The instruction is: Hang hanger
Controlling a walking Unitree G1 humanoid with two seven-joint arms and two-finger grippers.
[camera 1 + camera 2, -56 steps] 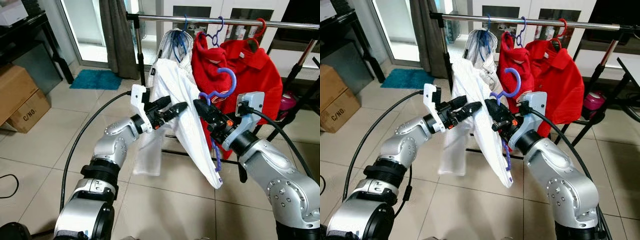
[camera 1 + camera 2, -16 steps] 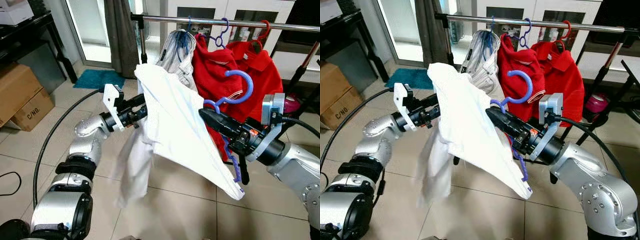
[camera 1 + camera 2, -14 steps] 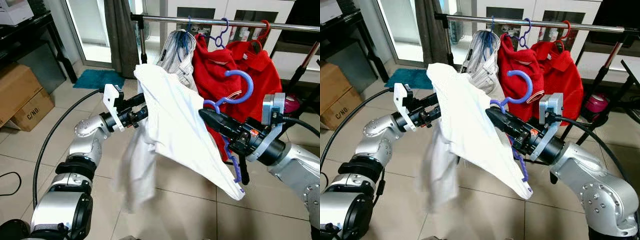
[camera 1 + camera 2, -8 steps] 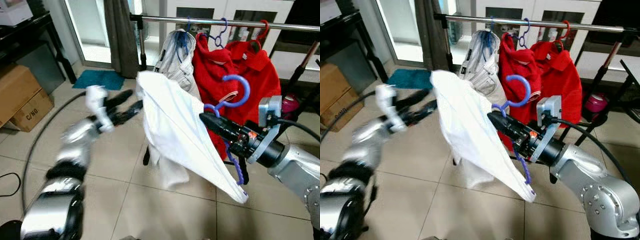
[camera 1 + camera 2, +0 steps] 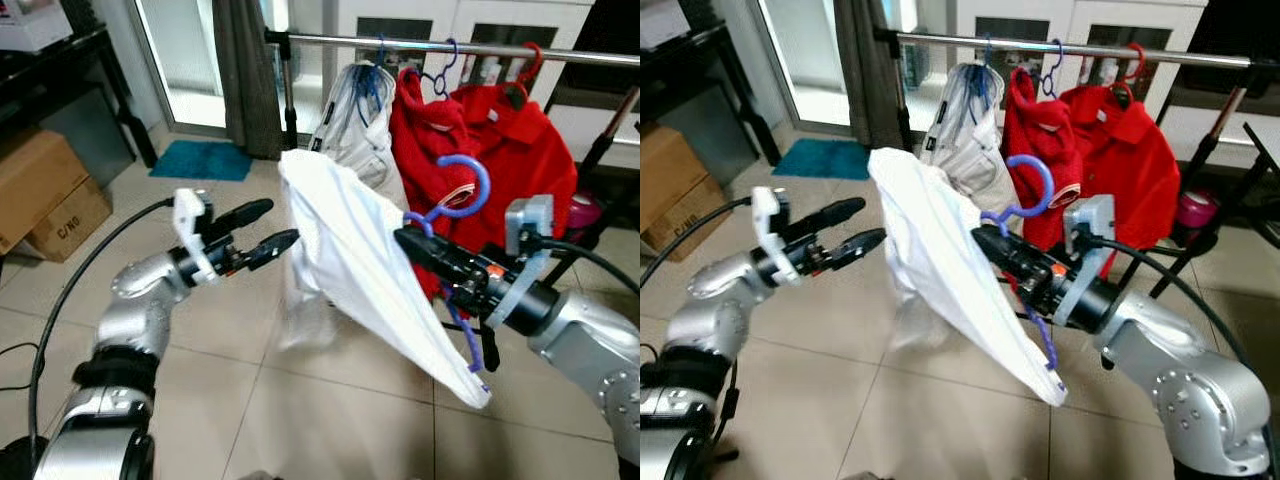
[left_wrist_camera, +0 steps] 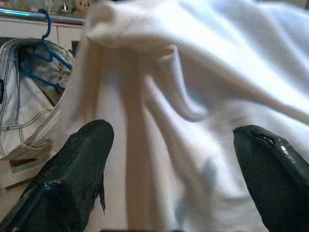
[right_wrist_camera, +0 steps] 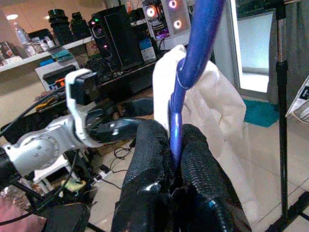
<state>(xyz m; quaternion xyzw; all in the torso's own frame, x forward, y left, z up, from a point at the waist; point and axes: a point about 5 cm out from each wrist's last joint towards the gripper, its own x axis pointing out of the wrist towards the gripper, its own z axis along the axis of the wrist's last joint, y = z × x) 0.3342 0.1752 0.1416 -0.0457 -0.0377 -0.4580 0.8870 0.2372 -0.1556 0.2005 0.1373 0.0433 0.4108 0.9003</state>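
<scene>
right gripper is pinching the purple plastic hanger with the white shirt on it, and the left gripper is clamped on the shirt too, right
Not quite. The left gripper is open and holds nothing: the left eye view shows its fingers spread just short of the white shirt. The rest stands: the right gripper is shut on the purple plastic hanger carrying that shirt.

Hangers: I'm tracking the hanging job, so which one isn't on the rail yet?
The purple hanger carrying the white shirt, clamped in the right gripper.

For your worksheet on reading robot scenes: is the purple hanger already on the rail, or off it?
Off it. The purple hanger, draped with the white shirt, is clamped in the right hand, its hook below the rail.
</scene>
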